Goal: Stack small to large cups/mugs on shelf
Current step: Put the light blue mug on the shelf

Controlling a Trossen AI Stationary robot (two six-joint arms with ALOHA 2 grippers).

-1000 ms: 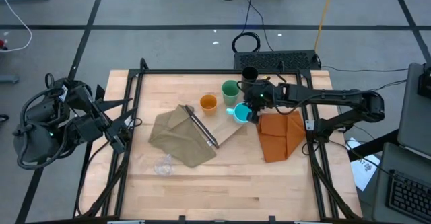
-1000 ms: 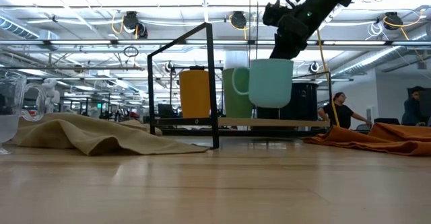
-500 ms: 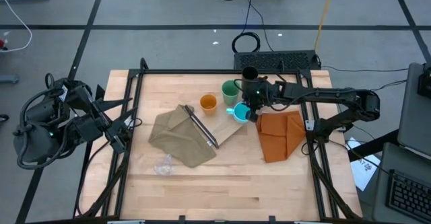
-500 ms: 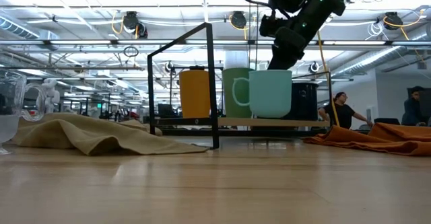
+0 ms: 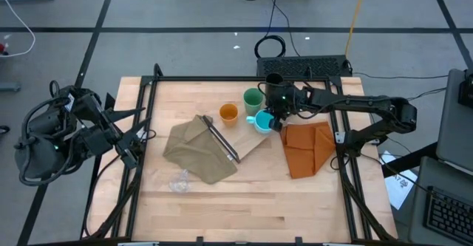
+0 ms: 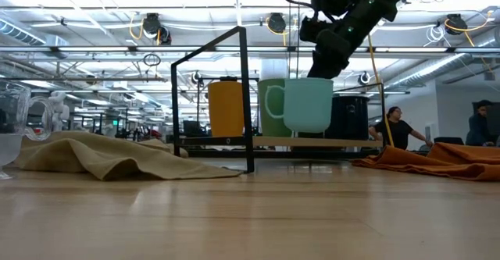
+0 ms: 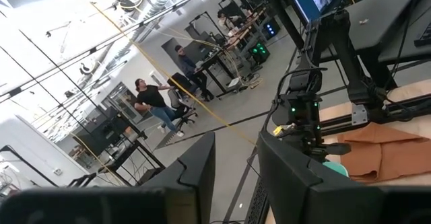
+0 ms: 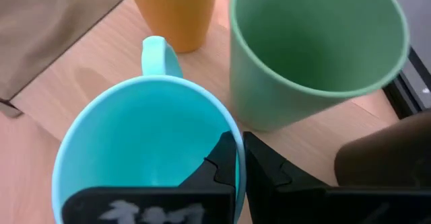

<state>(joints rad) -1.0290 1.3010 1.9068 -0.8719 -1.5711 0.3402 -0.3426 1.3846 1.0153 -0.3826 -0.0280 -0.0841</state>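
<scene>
My right gripper (image 5: 275, 117) is shut on the cyan handled mug (image 5: 260, 121), which is over the shelf's pale board (image 5: 250, 145) beside the green cup (image 5: 253, 98). The orange cup (image 5: 228, 113) stands on the board left of them. In the low view the cyan mug (image 6: 308, 104) is close in front of the green cup (image 6: 269, 106), its base about level with the board. The black tumbler (image 5: 273, 80) stands at the table's far edge. Near the front-left, the tiny clear cup (image 5: 179, 179) rests on the table. The navy mug shows in the low view, right of the cyan mug. My left gripper (image 7: 236, 183) is open, off the table's left side. My right gripper holds the cyan mug by its rim (image 8: 237, 150), about a quarter turn round from the handle (image 8: 160, 52). One finger (image 8: 219, 170) is inside the mug and the other finger (image 8: 269, 177) is outside. The fingers come from above, slanting in from the table's right. The mug is upright.
An olive-tan cloth (image 5: 198, 151) lies over the shelf's left end, beside its thin black frame (image 6: 242, 96). An orange folded cloth (image 5: 307, 147) lies right of the board. A dark keyboard-like object (image 5: 307, 67) sits beyond the far edge. Bare tabletop (image 5: 244, 209) runs along the near side.
My right gripper has carried the cyan mug down a little and toward the table's left and far side, closer to the green cup. It has stayed shut on the rim, and the mug has stayed upright.
</scene>
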